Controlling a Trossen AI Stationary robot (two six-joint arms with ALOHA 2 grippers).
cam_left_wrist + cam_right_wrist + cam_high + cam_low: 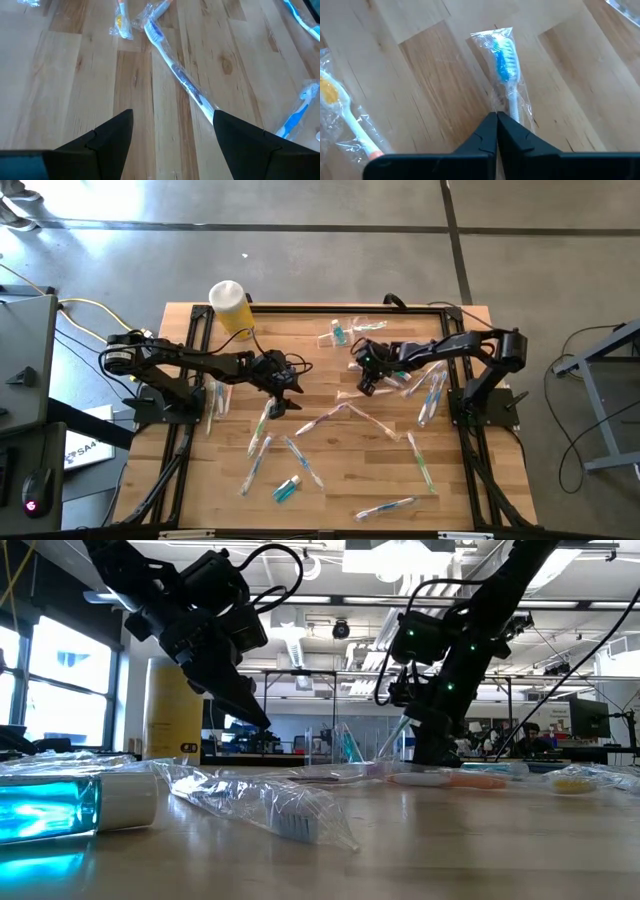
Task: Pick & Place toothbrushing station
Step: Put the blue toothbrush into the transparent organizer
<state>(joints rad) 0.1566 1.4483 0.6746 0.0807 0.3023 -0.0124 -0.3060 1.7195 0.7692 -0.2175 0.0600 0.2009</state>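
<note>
Right tool [496,131] clamped, seemingly on wrapped blue-bristled clear toothbrush [506,75]; left tool [172,132] spread wide above wooden worktop [75,85].

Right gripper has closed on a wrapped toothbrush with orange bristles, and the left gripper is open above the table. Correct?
Not quite: the bristles are blue. The right wrist view shows the right gripper shut on the wrapped toothbrush, whose head is blue and white; the orange-headed toothbrush lies apart, untouched. The rest holds: the left gripper is open above the table.
</note>
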